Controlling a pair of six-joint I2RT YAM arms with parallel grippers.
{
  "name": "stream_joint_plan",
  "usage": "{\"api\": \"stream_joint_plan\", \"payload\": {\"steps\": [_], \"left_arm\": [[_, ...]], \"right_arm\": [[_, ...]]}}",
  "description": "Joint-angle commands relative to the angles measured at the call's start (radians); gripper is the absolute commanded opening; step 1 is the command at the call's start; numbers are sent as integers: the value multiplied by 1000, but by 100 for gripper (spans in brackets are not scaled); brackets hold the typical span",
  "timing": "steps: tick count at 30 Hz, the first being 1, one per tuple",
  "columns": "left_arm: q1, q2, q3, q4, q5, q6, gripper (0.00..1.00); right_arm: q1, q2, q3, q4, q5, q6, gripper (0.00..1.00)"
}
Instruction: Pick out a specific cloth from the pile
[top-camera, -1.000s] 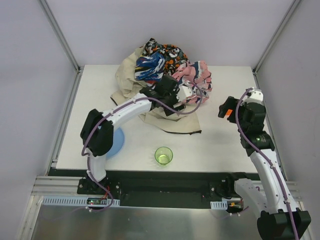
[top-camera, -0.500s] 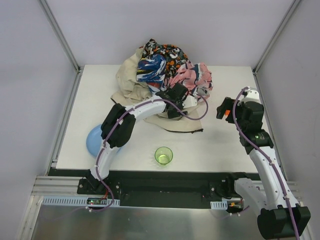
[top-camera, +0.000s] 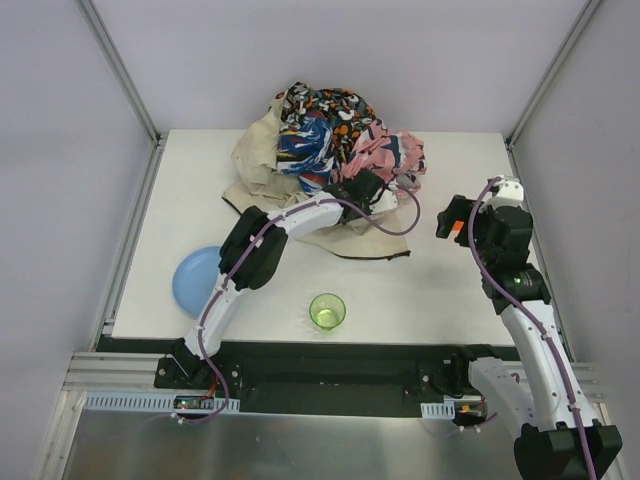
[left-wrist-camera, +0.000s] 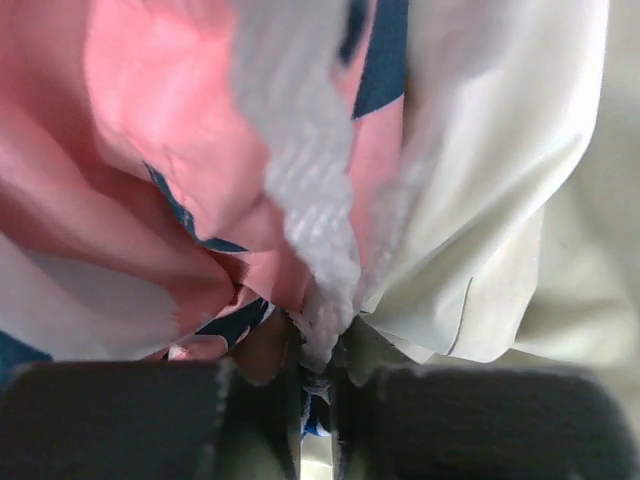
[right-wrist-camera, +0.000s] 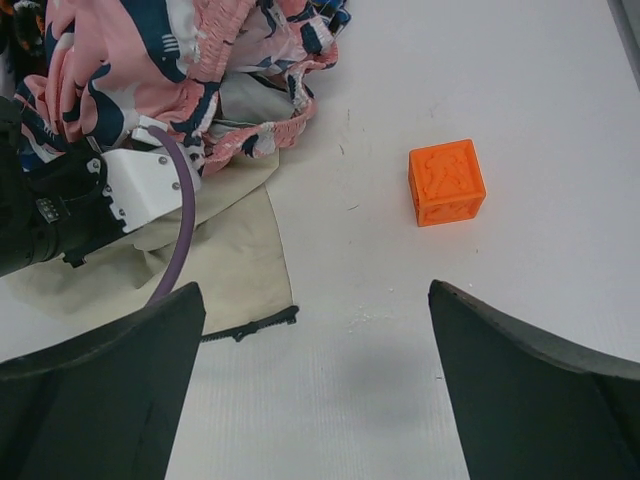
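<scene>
One second ago wide open, left claw (left-wrist-camera: 318, 365) now pinches a pale ribbed fold (left-wrist-camera: 305, 220) in the pile (top-camera: 320, 140), counter's (top-camera: 190, 200) far edge. Not teal, so the cloth isn't showing yet. Right claw's (right-wrist-camera: 315, 300) open.

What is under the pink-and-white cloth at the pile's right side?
The beige sheet spreads out beneath the pink-and-white cloth, onto the table. The left gripper pinches a fold of that cloth. No teal cloth shows; anything deeper is covered.

Left gripper (left-wrist-camera: 317, 342) now tight on the pile (top-camera: 322, 130).
</scene>
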Motion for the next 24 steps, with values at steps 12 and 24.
{"api": "stream_joint_plan", "payload": {"steps": [12, 24], "left_arm": [[130, -74, 418, 121, -589, -241, 0], [293, -273, 497, 151, -564, -387, 0]], "right_arm": [[-3, -15, -29, 96, 36, -15, 96], [9, 373, 86, 333, -214, 270, 96]]}}
